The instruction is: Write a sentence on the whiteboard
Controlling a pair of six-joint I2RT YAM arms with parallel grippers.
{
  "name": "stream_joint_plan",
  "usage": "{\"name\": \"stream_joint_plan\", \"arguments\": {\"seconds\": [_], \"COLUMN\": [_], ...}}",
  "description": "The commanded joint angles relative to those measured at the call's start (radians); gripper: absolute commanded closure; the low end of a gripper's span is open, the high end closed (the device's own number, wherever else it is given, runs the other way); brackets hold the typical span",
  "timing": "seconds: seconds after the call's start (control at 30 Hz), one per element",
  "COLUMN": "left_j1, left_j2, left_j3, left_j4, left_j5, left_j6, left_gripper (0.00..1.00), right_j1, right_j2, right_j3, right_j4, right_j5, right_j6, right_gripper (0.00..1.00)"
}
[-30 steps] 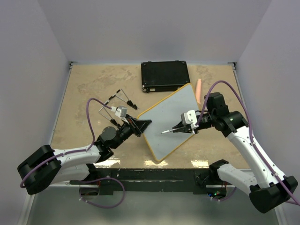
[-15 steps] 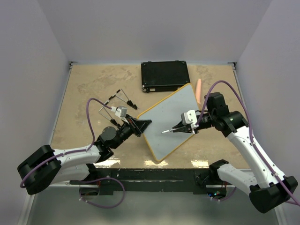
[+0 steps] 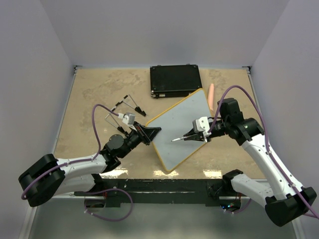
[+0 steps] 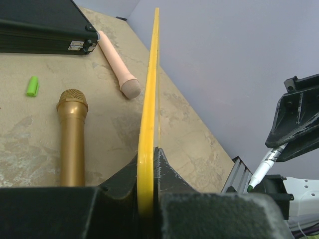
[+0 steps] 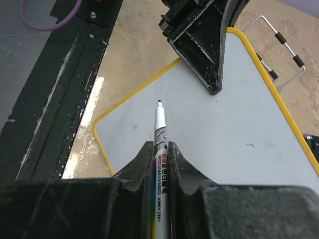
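The whiteboard [image 3: 182,127], white with a yellow rim, sits turned like a diamond at mid-table. My left gripper [image 3: 152,132] is shut on its left edge; in the left wrist view the rim [image 4: 148,114] runs edge-on between the closed jaws. My right gripper [image 3: 192,135] is shut on a white marker [image 5: 159,130] with its cap off. The marker's tip points at the board's lower left part [image 5: 234,134]; whether it touches is unclear. No sentence shows on the board's face, only tiny specks.
A black case [image 3: 175,80] lies behind the board, with a pink microphone [image 3: 211,97] at the board's right corner. Wire stands [image 3: 130,104] lie to the left. A gold microphone [image 4: 72,139] and a green cap [image 4: 32,85] rest on the table. A black rail [image 3: 164,186] lines the near edge.
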Motion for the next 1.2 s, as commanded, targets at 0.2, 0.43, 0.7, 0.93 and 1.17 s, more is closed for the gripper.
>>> {"name": "stream_joint_plan", "arguments": {"seconds": [0.2, 0.43, 0.7, 0.93, 1.17], "left_j1": [-0.003, -0.003, -0.001, -0.001, -0.003], "left_j2": [-0.002, -0.002, -0.002, -0.001, 0.001], "left_j3": [-0.005, -0.005, -0.008, -0.006, -0.006], "left_j4": [-0.02, -0.019, -0.017, -0.019, -0.024], "left_j5": [0.021, 0.023, 0.02, 0.018, 0.01], "left_j6": [0.059, 0.059, 0.055, 0.057, 0.055], "left_gripper": [1.0, 1.0, 1.0, 1.0, 1.0], "right_j1": [-0.002, -0.002, -0.002, -0.001, -0.002], "right_j2": [-0.017, -0.017, -0.015, -0.015, -0.009], "right_j3": [-0.002, -0.001, -0.004, -0.004, -0.01], "right_j4": [0.019, 0.016, 0.017, 0.021, 0.034], "right_j5": [-0.004, -0.005, -0.004, -0.004, -0.01], "right_j6": [0.008, 0.008, 0.008, 0.006, 0.015], "right_gripper": [1.0, 1.0, 1.0, 1.0, 1.0]}}
